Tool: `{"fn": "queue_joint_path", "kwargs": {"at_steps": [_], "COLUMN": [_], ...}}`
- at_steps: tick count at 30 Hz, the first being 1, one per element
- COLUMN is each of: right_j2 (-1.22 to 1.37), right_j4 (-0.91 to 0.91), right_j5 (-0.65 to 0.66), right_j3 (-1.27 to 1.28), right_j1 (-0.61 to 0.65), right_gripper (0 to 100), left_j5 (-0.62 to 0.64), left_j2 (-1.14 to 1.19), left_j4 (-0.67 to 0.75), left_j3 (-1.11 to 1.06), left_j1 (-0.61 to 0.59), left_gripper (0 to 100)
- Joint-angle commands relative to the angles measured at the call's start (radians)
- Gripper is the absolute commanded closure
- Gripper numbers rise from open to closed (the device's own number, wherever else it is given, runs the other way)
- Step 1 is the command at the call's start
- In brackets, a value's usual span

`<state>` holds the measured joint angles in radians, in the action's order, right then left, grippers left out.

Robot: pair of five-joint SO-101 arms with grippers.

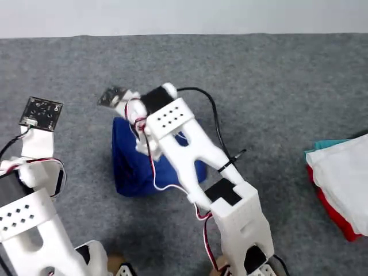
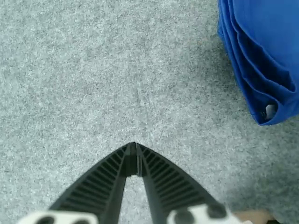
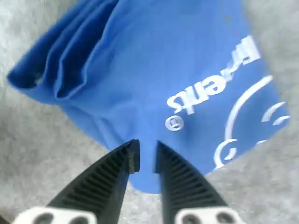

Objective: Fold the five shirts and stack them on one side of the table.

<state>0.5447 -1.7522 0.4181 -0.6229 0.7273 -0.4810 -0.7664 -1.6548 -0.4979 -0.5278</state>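
The high view looks steeply down on the table (image 1: 276, 75). The 2 wrist views, close, share its blue shirt (image 1: 129, 169).

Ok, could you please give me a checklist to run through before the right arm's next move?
1. Blue shirt folded in layers: ok.
2. Right pincer over the shirt's edge: ok.
3. Right pincer's hold on the shirt: cannot tell.
4. Left pincer shut, over bare table, off the shirt: ok.
5. Stack at the table's edge, apart from both arms: ok.
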Motion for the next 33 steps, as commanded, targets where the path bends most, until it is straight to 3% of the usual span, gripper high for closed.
{"fn": "queue_joint_path", "kwargs": {"at_steps": [1,5,11,16,27,31,33], "right_j2": [-0.022,0.050,0.104,0.064,-0.217,-0.335,-0.390], "right_j4": [0.001,0.050,0.073,0.045,-0.042,-0.042,-0.039], "right_j5": [-0.015,-0.017,-0.043,-0.057,-0.055,-0.057,-0.057], "right_j3": [0.018,0.018,0.015,-0.002,0.100,0.238,0.324], "right_j1": [0.065,0.159,0.297,0.325,0.082,0.004,-0.041], "right_gripper": [98.5,98.7,98.7,98.4,91.3,99.3,98.7], "left_j5": [-0.006,-0.003,-0.006,-0.006,0.002,0.043,0.077], "left_j2": [-0.017,-0.017,-0.017,-0.017,-0.012,-0.011,-0.008], "left_j4": [0.023,0.023,0.046,0.048,0.048,-0.032,-0.044], "left_j3": [0.010,0.010,0.012,0.013,0.010,0.007,0.004], "left_j1": [-0.003,-0.041,-0.204,-0.269,-0.269,-0.155,-0.063], "left_gripper": [100,100,100,100,100,100,100]}}
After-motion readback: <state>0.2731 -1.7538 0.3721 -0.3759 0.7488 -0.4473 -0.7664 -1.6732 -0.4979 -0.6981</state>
